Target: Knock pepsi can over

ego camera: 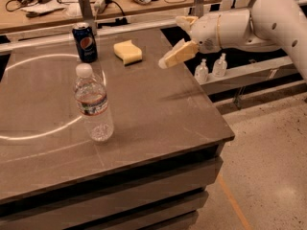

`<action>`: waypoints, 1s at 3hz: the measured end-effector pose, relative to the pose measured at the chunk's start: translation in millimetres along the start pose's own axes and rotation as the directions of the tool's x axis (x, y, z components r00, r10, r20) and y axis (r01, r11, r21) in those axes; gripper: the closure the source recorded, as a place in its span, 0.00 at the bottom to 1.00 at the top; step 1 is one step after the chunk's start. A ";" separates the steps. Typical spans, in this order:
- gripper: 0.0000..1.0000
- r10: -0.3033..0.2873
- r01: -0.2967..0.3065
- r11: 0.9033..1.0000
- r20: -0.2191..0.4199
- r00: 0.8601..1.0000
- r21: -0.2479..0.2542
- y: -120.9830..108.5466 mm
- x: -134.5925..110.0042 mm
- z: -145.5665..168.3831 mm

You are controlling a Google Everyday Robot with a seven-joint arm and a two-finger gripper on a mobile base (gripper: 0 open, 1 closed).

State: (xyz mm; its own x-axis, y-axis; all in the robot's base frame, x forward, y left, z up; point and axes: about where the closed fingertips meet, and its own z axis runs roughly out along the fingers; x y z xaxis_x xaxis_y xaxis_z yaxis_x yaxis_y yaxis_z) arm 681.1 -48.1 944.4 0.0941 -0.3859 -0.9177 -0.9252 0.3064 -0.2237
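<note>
The pepsi can (85, 42) is dark blue with a round logo and a silver rim. It stands upright at the far left of the grey table (158, 109). My gripper (171, 42) hangs in the air above the table's far right part, well to the right of the can and just right of a yellow sponge (127, 51). Its two tan fingers (178, 54) are spread apart and hold nothing. The white arm reaches in from the right.
A clear water bottle (93, 104) with a white cap stands upright in front of the can. A white circle is marked on the tabletop. Two small bottles (211, 68) stand on a ledge right of the table. A cluttered bench lies behind.
</note>
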 end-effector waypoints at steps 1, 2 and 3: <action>0.00 0.003 -0.003 1.000 0.081 0.997 -0.004 -10.3 -2.5 30.2; 0.00 -0.002 0.003 1.000 0.136 0.991 -0.012 -18.5 -5.9 55.7; 0.00 -0.011 0.015 1.000 0.172 0.985 -0.019 -27.1 -7.4 76.5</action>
State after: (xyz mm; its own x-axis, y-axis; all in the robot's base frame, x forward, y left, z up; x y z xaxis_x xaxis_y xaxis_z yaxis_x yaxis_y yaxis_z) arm 733.7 13.0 932.1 0.1663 -0.2342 -0.9579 -0.9306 0.2840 -0.2310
